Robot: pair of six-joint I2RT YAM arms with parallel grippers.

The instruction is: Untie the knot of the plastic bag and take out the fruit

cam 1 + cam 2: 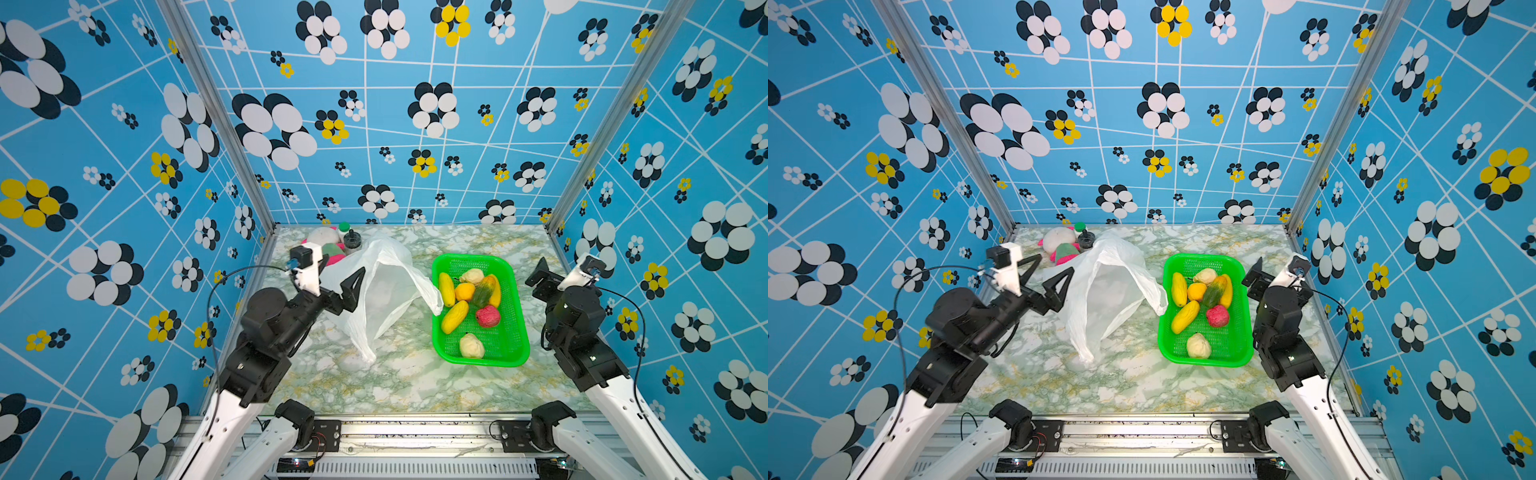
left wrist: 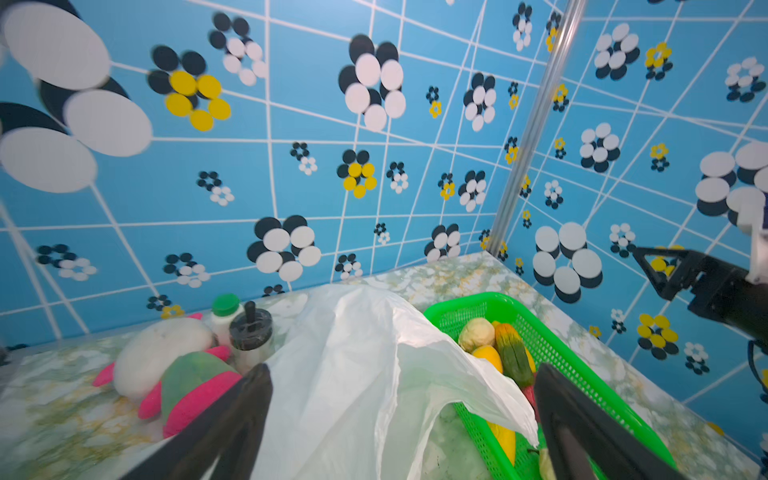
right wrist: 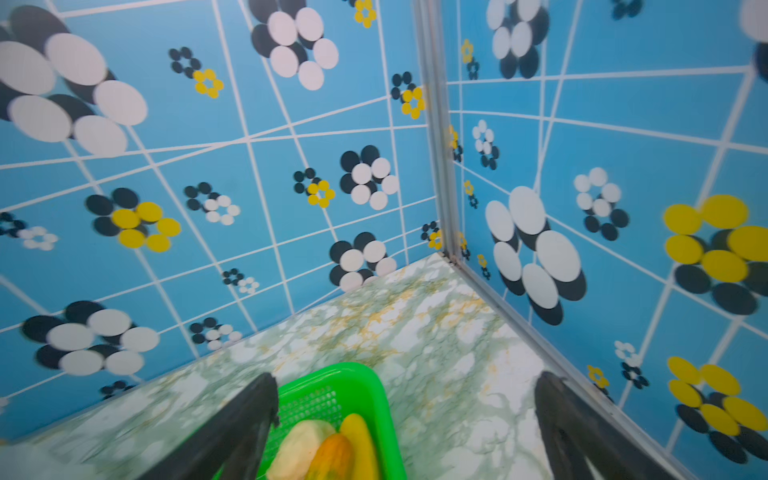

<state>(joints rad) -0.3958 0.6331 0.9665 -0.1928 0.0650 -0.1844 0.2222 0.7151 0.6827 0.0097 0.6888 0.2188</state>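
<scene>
We see the left gripper [image 1: 1047, 272] spread wide and empty, just beside the slack plastic bag [image 1: 386, 286]. Our right gripper [image 3: 409, 386] also gapes empty, near the green basket [image 1: 482, 362]. The basket holds the fruit [image 1: 455, 316], and one bag handle drapes over its rim.

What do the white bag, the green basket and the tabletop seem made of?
Thin white crinkly bag: translucent plastic film, slightly glossy; it creases and folds softly. Green mesh basket: rigid moulded plastic, shiny; regular perforated grid, smooth rim. Green-veined tabletop: marble look, perhaps printed laminate rather than stone; cannot tell.
</scene>
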